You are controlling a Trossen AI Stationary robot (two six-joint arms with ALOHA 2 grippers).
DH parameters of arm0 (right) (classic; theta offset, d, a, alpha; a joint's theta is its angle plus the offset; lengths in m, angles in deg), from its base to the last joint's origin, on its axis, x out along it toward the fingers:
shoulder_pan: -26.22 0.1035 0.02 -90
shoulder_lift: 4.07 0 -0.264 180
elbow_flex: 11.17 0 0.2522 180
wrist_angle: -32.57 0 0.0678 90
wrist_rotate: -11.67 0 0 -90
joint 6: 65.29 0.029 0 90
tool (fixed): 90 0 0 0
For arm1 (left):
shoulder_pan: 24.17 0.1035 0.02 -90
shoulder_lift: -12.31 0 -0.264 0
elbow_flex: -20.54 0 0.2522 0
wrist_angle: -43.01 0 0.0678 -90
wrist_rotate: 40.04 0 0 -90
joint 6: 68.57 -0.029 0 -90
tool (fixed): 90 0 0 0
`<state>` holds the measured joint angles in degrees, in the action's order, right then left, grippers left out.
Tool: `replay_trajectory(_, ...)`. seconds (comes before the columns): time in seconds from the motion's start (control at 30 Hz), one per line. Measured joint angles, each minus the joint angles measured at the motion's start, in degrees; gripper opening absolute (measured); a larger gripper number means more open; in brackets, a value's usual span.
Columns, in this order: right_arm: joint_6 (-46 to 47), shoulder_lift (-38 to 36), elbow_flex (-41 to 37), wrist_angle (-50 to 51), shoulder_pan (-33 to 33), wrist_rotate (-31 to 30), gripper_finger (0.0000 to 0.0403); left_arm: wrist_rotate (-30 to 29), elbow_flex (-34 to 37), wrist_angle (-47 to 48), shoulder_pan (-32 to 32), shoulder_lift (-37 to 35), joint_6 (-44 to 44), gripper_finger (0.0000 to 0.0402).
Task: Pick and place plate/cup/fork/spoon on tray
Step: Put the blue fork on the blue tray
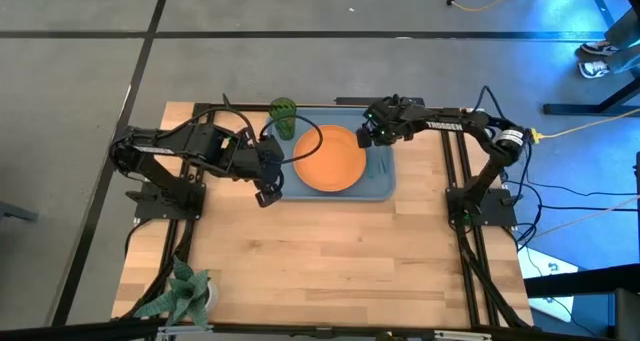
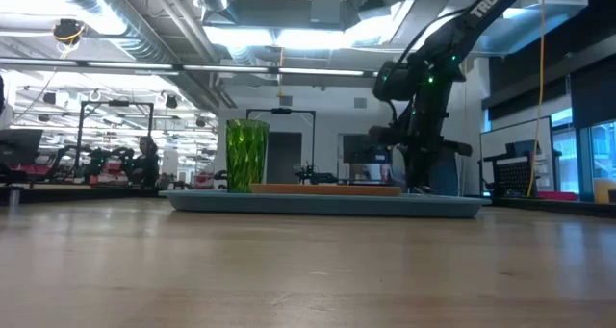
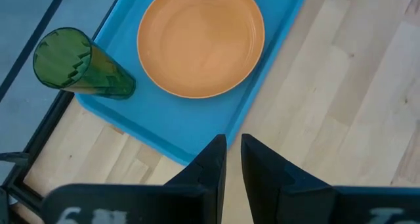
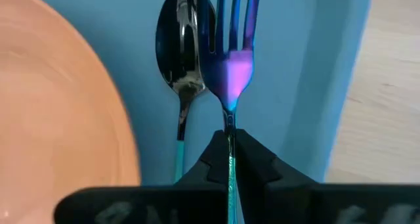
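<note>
Wooden table (image 1: 330, 251), seen from above: you have one blue tray (image 1: 385, 186) at the far middle, holding one orange plate (image 1: 329, 158) in its centre and one green cup (image 1: 284, 118) in its far left corner.
Left arm, from above: it reaches in from your left, bent at the elbow, with the left gripper (image 1: 268, 193) over bare wood just beside the tray's left edge.
Right arm, from above: it stretches in from your right, with the right gripper (image 1: 364, 136) over the tray's right strip beside the plate.
Low view: your cup (image 2: 246, 155) stands upright on the tray (image 2: 452, 206), the plate (image 2: 322, 188) lies flat beside it, and the right arm hangs down over the tray's right end.
Left wrist view: you see the fingers (image 3: 211, 159) nearly closed with a thin gap, holding nothing; tray (image 3: 197, 129), plate (image 3: 200, 40) and cup (image 3: 75, 66) lie ahead.
Right wrist view: your right gripper (image 4: 230, 159) pinches the handle of one fork (image 4: 231, 73), tines over the tray (image 4: 308, 73); one spoon (image 4: 180, 53) lies just beside it, between fork and plate (image 4: 59, 112).
</note>
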<state>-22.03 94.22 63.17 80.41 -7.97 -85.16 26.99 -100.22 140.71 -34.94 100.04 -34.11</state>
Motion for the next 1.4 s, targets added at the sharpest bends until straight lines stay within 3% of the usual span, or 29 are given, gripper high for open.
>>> replay_trajectory(1.4,1.4,4.8,0.0,-1.9,-2.6,3.4,0.0009,-0.1,0.0,0.0,0.0,0.0,1.1,0.0041)
